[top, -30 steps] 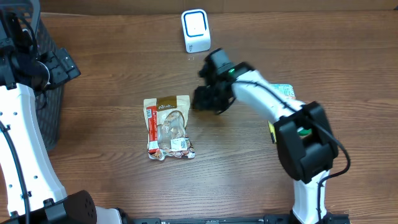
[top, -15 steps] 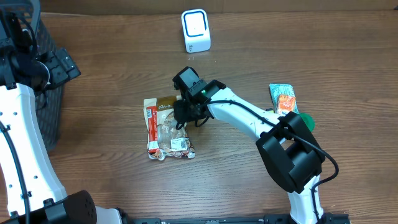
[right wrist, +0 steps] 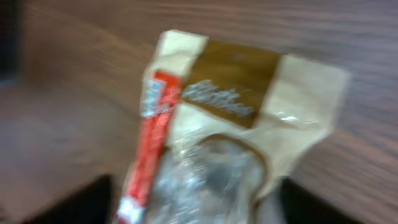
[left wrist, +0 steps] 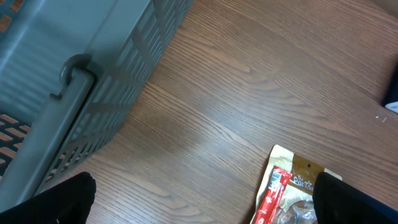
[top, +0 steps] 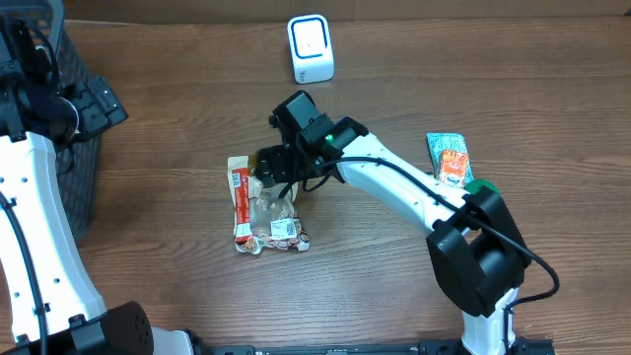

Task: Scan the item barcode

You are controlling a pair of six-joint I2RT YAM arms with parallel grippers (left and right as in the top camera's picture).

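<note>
Overhead view, centre: the beige and brown snack pouch [top: 266, 202], with a red side stripe and a clear window, lies flat on the brown wooden table [top: 177, 286], its brown header toward the far edge. You see the right gripper [top: 273, 166] poised over that header end, black fingers spread. In the blurred right wrist view the snack pouch [right wrist: 230, 118] fills the frame. Two dark fingers [right wrist: 81, 202] sit at the bottom corners, one on each side of it; whether they touch the film you cannot tell. The small white barcode scanner [top: 310, 47] stands near the far edge of the table, well apart from the snack pouch. A flat orange packet [top: 449, 158] lies to the right, near the right arm. At the left, the left gripper [left wrist: 205, 208] hangs beside the grey slatted plastic basket [left wrist: 93, 68]. Its fingertips [left wrist: 59, 199] stand wide apart at the frame's lower corners with mostly bare table between them. The snack pouch [left wrist: 292, 180] shows near the right one.
</note>
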